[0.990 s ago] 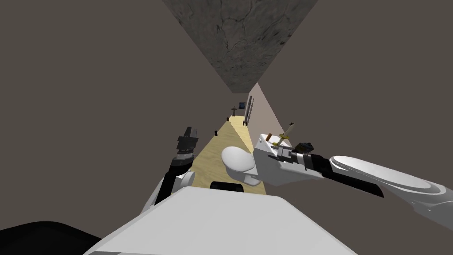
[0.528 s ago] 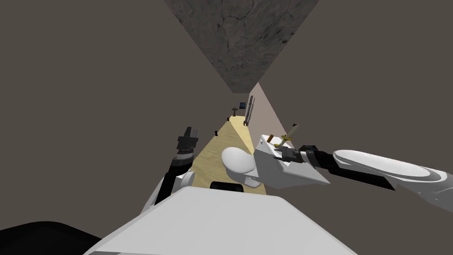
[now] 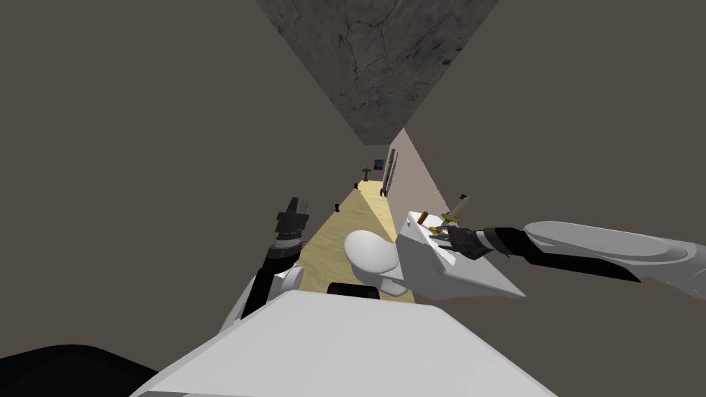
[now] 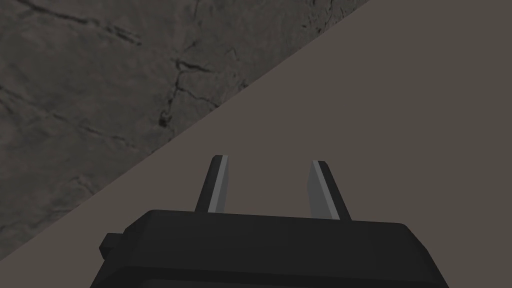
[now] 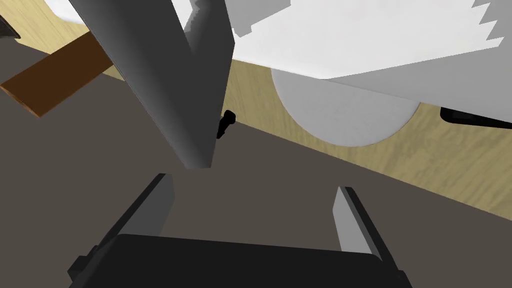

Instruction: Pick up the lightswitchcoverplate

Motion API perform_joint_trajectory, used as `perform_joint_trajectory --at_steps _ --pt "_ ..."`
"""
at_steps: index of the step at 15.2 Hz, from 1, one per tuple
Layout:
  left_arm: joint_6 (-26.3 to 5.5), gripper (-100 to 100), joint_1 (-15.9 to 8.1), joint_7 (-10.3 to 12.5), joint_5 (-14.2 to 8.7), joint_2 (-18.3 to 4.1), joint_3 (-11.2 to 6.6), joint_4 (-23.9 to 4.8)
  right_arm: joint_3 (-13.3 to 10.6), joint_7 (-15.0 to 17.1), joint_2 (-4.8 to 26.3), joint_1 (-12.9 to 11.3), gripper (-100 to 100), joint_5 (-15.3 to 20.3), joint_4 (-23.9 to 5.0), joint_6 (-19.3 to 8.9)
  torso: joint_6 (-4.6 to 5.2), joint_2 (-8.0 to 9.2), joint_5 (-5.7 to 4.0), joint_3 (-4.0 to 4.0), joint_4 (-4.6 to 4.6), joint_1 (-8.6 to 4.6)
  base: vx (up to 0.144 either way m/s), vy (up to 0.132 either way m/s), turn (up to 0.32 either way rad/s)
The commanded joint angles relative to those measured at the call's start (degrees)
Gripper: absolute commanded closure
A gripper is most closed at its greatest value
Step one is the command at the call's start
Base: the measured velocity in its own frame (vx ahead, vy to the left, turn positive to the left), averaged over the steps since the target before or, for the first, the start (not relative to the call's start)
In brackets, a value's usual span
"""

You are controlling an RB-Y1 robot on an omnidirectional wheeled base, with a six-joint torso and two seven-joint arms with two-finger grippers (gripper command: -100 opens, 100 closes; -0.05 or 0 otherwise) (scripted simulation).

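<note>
A thin pale grey slab with gold-coloured bits, the lightswitchcoverplate [image 3: 456,209], stands tilted on the top of the white toilet tank [image 3: 420,258]. In the right wrist view the plate [image 5: 170,75] rises large and close, and its near end hangs just beyond one of my fingertips [image 5: 162,192], not between the fingers. My right gripper [image 3: 441,236] [image 5: 255,200] is open and holds nothing. My left gripper [image 3: 292,208] [image 4: 267,182] is raised at the left over empty space, open and empty.
A small brown piece [image 3: 425,214] [image 5: 55,75] lies on the tank near the plate. The white toilet bowl [image 3: 369,251] [image 5: 345,115] sits below the tank on a tan floor [image 3: 345,214]. A dark stone surface is overhead, a pale wall stands on the right, and the left side is open.
My right forearm has swung higher and flatter, and the hand has shifted a little to the right over the tank. The plate's top has drifted slightly right. The left arm has not moved.
</note>
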State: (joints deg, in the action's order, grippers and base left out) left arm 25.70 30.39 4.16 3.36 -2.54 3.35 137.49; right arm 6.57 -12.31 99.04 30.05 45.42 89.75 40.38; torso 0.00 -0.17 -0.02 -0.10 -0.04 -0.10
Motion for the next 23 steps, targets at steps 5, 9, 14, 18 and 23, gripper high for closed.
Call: perform_joint_trajectory --at_steps 5,9,14,18,23 --pt "0.00 0 0.00 0.00 0.00 0.00 0.00 0.00 -1.85 -1.96 4.05 -1.40 -100 1.73 -2.47 0.95 0.00 0.05 0.00 0.03 0.01 0.04 0.036 -0.023 0.010" --pt "0.00 0 -0.01 0.00 0.00 0.00 0.00 0.00 -1.42 1.90 1.67 -3.20 -100 6.95 -2.01 2.03 -0.01 0.30 -0.02 0.17 0.06 0.03 -0.026 -0.021 0.080" --pt "0.00 0 -0.01 0.00 0.00 0.00 0.00 0.00 -0.78 7.79 -2.16 -5.93 -100 13.53 -1.24 3.63 0.01 0.41 -0.03 0.24 0.10 0.00 -0.040 -0.026 0.085" --pt "0.00 0 -0.01 0.00 0.00 0.00 0.00 0.00 -0.35 11.73 -4.71 -7.74 -100 18.58 -0.73 4.70 0.01 0.39 -0.03 0.23 0.09 0.00 -0.036 -0.026 0.085" --pt "0.00 0 -0.01 0.00 0.00 0.00 0.00 0.00 0.08 15.70 -7.26 -9.56 -100 24.96 -0.22 5.77 0.00 0.41 -0.03 0.24 0.09 0.01 -0.040 -0.023 0.078"
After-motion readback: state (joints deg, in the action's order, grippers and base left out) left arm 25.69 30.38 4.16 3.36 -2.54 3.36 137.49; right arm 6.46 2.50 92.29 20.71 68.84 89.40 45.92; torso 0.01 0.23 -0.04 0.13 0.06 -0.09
